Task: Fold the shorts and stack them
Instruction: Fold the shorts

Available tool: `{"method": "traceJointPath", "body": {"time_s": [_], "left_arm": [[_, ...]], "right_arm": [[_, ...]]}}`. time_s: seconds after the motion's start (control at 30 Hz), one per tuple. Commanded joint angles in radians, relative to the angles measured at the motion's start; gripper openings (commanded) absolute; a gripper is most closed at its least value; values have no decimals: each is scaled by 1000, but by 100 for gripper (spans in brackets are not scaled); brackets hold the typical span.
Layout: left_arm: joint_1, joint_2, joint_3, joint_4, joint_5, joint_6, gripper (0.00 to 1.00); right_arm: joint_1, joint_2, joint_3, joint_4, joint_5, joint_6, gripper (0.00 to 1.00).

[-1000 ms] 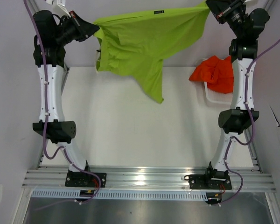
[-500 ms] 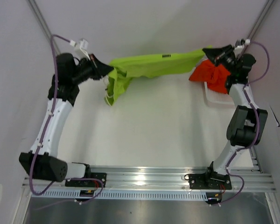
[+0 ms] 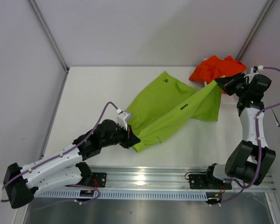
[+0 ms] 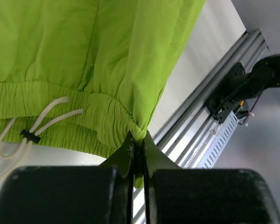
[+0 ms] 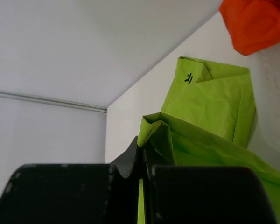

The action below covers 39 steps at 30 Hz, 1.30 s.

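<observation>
Left gripper (image 3: 132, 138) and right gripper (image 3: 220, 83): both clamped on lime green shorts (image 3: 161, 105), lowered from mid-air, now spread low just beside orange-red shorts (image 3: 213, 69); laying-out nearly done, folding judged next.

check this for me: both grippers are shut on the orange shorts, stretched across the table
No, wrong pair: the left gripper and right gripper are shut on the lime green shorts, stretched across the table; the orange shorts lie at the far right. The top external view shows it.
</observation>
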Motion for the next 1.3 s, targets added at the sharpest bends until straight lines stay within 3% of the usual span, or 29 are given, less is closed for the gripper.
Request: {"method": "traceJointPath", "body": {"time_s": [0.0, 0.17, 0.33, 0.5, 0.93, 1.17, 1.27], "left_arm": [[-119, 25, -39, 71, -143, -76, 0], [-133, 56, -91, 107, -148, -183, 0], [-121, 79, 31, -46, -257, -210, 0], [17, 109, 79, -67, -148, -187, 0], [337, 175, 85, -59, -27, -142, 0], [384, 197, 76, 31, 47, -86, 0], [402, 197, 106, -27, -31, -64, 0]], "right_arm": [[-3, 19, 82, -228, 84, -181, 0], [38, 69, 112, -244, 121, -214, 0], [109, 122, 195, -247, 196, -217, 0], [178, 207, 298, -233, 225, -205, 0], [325, 516, 629, -212, 271, -159, 0], [354, 572, 697, -132, 285, -125, 0], [354, 578, 691, -97, 288, -106, 0]]}}
